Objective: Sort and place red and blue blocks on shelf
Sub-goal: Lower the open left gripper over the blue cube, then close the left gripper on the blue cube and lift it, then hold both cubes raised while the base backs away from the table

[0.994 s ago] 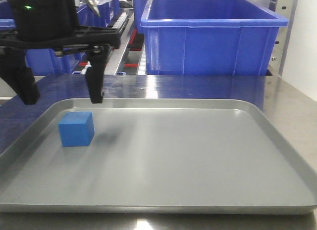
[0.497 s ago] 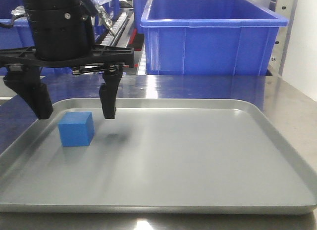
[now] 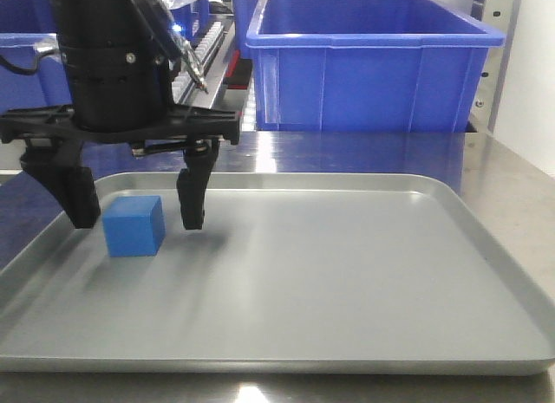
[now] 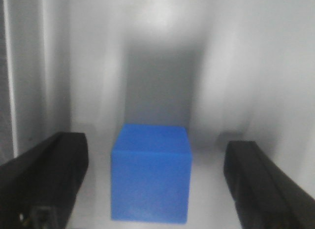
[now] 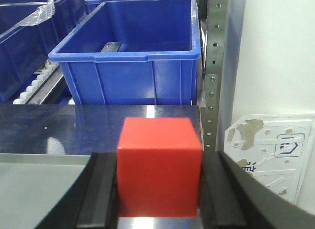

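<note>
blue block (image 3: 133,225) sits at the left of the grey tray (image 3: 364,290); left end effector (image 3: 139,221) wide open astride it, evidently lined up for a grasp. left wrist view: gaps show either side, no contact. right wrist view: right end effector (image 5: 159,192) clamped on red block (image 5: 159,165), seemingly awaiting shelving.

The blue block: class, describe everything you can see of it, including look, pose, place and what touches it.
The blue block is a small plain-faced cube, bright blue and matte, with crisp edges and no markings. It sits flat and upright near the left end of the grey metal tray, resting on the tray floor. The left gripper is open around it: one black finger stands on each side, and the wrist view shows a clear gap on both sides, so only the tray touches it.
</note>
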Robot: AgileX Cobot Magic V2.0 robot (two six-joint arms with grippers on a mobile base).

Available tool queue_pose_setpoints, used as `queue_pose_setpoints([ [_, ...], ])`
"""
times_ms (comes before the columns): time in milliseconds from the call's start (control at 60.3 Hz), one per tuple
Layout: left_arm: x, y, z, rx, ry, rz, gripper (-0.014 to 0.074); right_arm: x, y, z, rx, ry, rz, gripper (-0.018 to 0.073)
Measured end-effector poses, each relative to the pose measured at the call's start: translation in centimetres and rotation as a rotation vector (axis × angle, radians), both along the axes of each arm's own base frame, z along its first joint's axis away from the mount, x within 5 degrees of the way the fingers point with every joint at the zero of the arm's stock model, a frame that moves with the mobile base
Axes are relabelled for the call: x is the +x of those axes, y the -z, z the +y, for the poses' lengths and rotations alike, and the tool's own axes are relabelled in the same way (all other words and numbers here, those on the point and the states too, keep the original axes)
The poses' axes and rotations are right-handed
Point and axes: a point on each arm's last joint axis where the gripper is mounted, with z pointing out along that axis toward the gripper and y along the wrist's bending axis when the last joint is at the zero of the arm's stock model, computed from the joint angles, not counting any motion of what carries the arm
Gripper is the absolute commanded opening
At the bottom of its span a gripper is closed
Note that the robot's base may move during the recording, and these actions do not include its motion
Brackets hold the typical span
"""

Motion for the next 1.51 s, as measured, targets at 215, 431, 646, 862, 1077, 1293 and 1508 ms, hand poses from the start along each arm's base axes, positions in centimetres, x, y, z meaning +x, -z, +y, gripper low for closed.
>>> queue_pose_setpoints([
  [215, 0.0, 0.2, 0.0, 0.000, -0.001, 0.003, 0.0435, 0.0, 0.0, 0.0, 0.000, 0.000, 0.000, 0.0067],
  [431, 0.0, 0.2, -0.1, -0.018, -0.013, 0.017, 0.0253, 0.0, 0.0, 0.0, 0.000, 0.000, 0.000, 0.0067],
  [646, 0.0, 0.0, -0.1, -0.021, 0.000, 0.015, 0.0124, 0.0, 0.0, 0.0, 0.000, 0.000, 0.000, 0.0067],
  [862, -0.8, -2.6, 0.4, -0.073, 0.119, -0.032, 0.0122, 0.0, 0.0, 0.0, 0.000, 0.000, 0.000, 0.0067],
  [1077, -2.1, -7.1, 2.3, -0.164, 0.308, -0.162, 0.0122, 0.0, 0.0, 0.0, 0.000, 0.000, 0.000, 0.0067],
  [1293, -4.8, -9.1, 5.8, -0.264, 0.389, -0.418, 0.0122, 0.0, 0.0, 0.0, 0.000, 0.000, 0.000, 0.0067],
  [1508, -8.4, -9.1, 11.1, -0.307, 0.264, -0.691, 0.0122, 0.0, 0.0, 0.0, 0.000, 0.000, 0.000, 0.0067],
])
